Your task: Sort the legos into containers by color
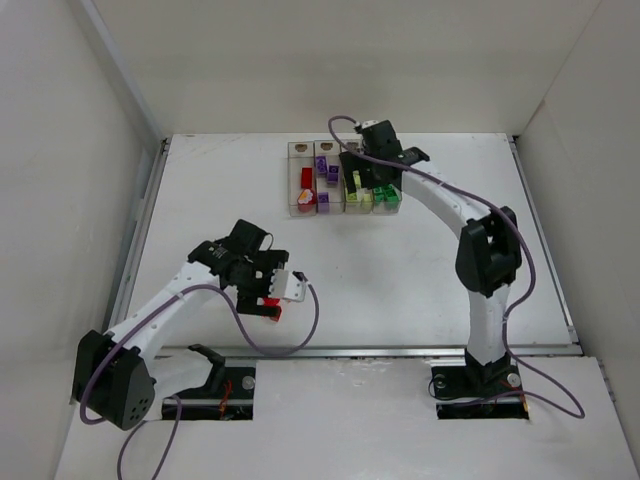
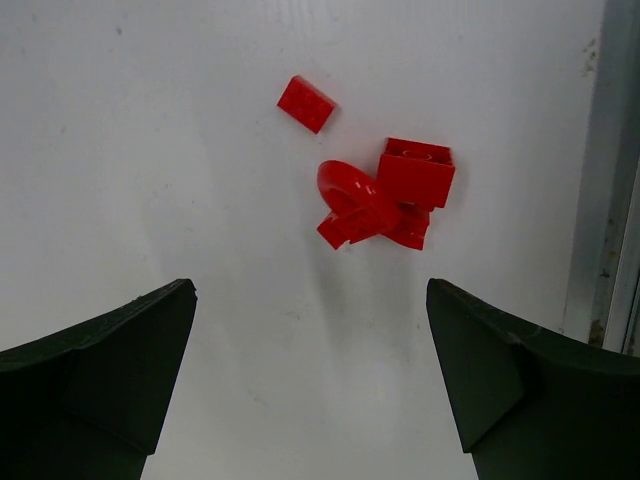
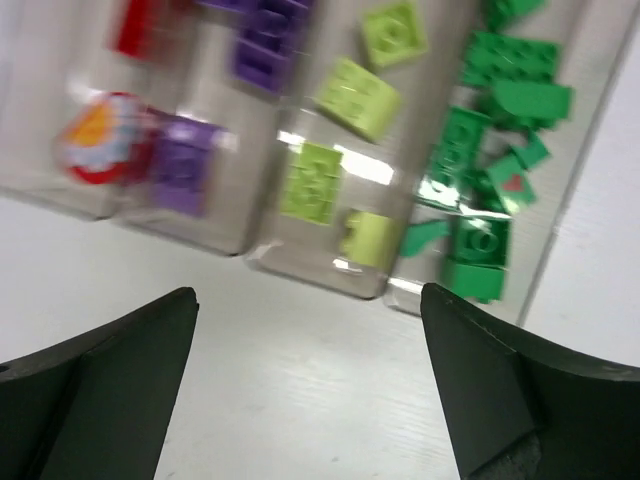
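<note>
Containers (image 1: 299,152) sit at far centre of table (image 1: 400,290) w/ legos (image 3: 350,95) inside; loose legos (image 2: 385,200) lie nr front-left edge, below left gripper (image 2: 311,288).

The left arm (image 1: 160,310) runs from its base toward 1 o'clock, then bends at the wrist so that the left gripper (image 1: 272,292) points toward roughly 3 o'clock. From above, its tips are hard to make out. The wrist view shows its two dark fingers (image 2: 105,380) spread wide with nothing between them. The right arm (image 1: 487,262) rises from its base to the elbow, then reaches toward 10 o'clock, ending in the right gripper (image 1: 358,172). Its fingers (image 3: 100,390) are likewise parted, gripping nothing.
</note>
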`<state>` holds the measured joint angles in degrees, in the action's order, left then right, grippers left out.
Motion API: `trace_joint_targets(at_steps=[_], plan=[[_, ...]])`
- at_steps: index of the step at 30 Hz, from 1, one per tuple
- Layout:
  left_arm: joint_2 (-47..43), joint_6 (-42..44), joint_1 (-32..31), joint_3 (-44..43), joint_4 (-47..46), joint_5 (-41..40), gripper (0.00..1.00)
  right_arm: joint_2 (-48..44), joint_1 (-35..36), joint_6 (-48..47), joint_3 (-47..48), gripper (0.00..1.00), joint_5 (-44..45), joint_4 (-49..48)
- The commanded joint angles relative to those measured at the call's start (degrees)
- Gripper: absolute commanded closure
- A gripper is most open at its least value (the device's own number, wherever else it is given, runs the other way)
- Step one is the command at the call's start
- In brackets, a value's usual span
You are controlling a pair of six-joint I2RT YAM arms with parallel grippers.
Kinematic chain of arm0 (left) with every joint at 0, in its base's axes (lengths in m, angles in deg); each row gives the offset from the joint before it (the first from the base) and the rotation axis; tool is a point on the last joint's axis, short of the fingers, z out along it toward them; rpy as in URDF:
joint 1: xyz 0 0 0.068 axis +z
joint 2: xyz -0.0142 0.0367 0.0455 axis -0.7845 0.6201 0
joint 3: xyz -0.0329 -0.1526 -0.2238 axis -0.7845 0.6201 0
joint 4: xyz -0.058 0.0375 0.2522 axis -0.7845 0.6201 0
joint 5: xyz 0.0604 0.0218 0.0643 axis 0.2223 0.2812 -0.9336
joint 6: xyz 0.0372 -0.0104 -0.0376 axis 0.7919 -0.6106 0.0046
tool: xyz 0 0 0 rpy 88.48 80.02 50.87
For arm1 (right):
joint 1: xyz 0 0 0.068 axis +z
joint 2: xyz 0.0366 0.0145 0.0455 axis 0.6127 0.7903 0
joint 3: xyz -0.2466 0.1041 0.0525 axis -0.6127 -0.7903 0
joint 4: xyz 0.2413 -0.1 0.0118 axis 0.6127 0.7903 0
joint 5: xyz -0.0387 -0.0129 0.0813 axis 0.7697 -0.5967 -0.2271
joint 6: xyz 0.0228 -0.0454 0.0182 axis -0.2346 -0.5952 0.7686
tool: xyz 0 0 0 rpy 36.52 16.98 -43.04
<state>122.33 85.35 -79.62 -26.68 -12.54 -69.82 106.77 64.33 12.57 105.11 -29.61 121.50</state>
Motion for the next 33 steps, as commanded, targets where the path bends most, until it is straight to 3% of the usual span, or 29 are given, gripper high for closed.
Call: trace_joint_targets(at_steps=[1, 5, 9, 14, 15, 16, 19, 22, 26, 33], plan=[[-0.05, 9.59, -0.97, 0.75, 3.89, 5.16, 0.01, -5.82, 1.67, -1.1, -2.33, 0.02, -5.8, -5.44], [1.01, 13.82, -0.97, 2.24, 0.14, 0.96, 0.01, -8.28, 7.44, -7.23, -7.33, 0.01, -13.53, -6.93], [-0.04, 9.01, 3.93, 1.73, -5.24, 0.94, 0.03, -8.9, 13.86, -12.09, -11.72, 0.01, -11.97, -2.28], [-13.37, -13.28, 11.77, 2.85, -15.24, 8.24, 0.03, -9.95, 18.97, -7.27, -17.79, 0.01, -9.42, -0.25], [-16.62, -23.77, 12.38, 5.73, -18.66, 4.33, 0.01, -9.95, 19.94, -6.64, -18.67, 0.01, -9.42, -1.03], [-19.96, -28.31, 12.39, 7.33, -25.13, 1.5, 0.01, -9.95, 21.95, -6.64, -19.55, 0.01, -8.72, -1.56], [-32.45, -40.7, 12.39, 12.33, -32.9, -12.63, 0.0, -9.43, 25.47, -4.01, -20.79, 0.01, -8.1, -2.36], [-40.81, -45.4, 12.39, 14.28, -35.39, -26.58, 0.0, -8.72, 28.2, -1.99, -20.79, 0.01, -8.62, -4.46], [-43.55, -48.92, 12.39, 12.02, -32.43, -34.37, 0.0, -6.09, 33.29, 0.83, -20.36, 0.01, -8.02, -6.23], [-44.34, -57.62, 12.39, 6.83, -23.54, -37.64, 0.0, -1.43, 37.52, 5.66, -18.59, 0.14, -6.52, -7.72]])
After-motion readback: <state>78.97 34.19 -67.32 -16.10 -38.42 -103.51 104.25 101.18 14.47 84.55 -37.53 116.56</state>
